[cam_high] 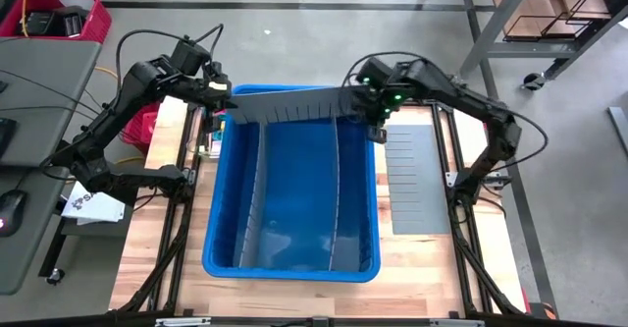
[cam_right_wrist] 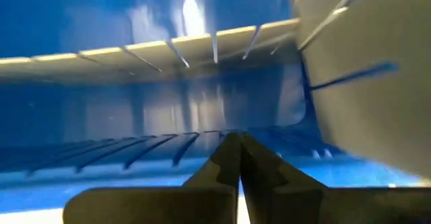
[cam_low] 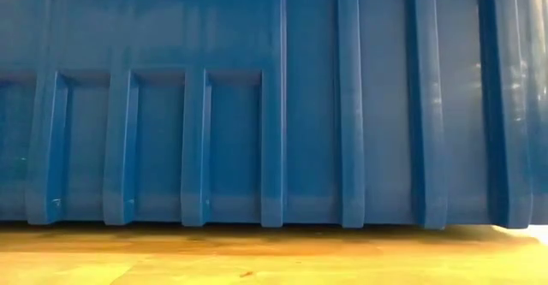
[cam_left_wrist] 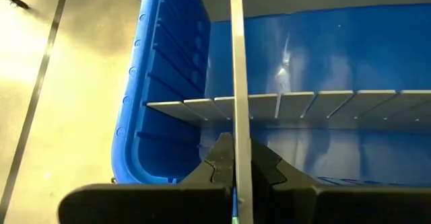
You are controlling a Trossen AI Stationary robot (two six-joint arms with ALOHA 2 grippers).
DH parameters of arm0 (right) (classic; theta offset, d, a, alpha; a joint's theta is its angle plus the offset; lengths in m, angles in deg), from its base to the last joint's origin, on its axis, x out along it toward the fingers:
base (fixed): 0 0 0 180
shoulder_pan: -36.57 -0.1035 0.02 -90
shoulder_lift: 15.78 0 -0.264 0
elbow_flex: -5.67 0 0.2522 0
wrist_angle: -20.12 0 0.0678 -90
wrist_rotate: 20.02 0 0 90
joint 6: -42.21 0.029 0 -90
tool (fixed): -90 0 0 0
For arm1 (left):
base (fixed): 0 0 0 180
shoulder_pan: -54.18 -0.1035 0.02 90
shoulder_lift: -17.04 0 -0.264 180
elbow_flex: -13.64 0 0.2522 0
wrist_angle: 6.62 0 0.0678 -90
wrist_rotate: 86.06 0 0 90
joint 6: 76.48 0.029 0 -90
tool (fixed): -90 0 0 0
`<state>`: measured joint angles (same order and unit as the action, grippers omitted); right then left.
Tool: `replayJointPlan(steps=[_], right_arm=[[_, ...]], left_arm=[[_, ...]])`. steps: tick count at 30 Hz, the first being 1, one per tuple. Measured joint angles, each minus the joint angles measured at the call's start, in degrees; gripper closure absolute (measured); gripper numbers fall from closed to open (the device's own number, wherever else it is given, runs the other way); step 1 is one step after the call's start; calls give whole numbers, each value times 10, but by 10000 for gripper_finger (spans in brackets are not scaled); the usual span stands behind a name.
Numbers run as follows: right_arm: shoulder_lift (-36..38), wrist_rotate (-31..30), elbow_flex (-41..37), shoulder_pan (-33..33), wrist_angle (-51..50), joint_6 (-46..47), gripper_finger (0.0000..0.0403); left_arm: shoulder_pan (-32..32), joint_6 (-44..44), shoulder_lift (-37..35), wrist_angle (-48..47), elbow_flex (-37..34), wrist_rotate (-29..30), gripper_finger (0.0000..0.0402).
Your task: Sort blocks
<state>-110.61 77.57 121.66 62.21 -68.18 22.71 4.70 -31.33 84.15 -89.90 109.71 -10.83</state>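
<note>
From above, the left gripper [cam_high: 224, 99] stood at the far left corner of the blue bin [cam_high: 221, 219], its fingers closed tight on one end of a long grey slotted divider panel [cam_high: 294, 104]; the left wrist view showed that panel edge-on, pinched between the dark fingers [cam_left_wrist: 219, 163]. The panel stretched across the bin's far end, raised at about rim height and tilted. Inside the bin, two more grey dividers [cam_high: 252, 204] ran lengthwise from far to near, splitting the floor into three long lanes. At the far right corner the right gripper [cam_high: 378, 111] was shut on nothing beside the other end of the same panel, with the closed fingers [cam_right_wrist: 232, 163] meeting to the left of the panel in the right wrist view. Just right of the bin, another slotted grey panel [cam_high: 417, 175] lay flat on the wooden bench [cam_high: 196, 293]. No blocks could be made out anywhere in the bin or on the bench.
</note>
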Motion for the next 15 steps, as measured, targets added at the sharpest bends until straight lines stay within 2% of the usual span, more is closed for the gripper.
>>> replayJointPlan(steps=[6,15], right_arm=[[68,-5,10,-29,5,37,403],[115,-102,86,-48,-3,131,403]], left_arm=[[0,39,0,-22,0,-1,401],[31,74,-9,-51,9,9,401]])
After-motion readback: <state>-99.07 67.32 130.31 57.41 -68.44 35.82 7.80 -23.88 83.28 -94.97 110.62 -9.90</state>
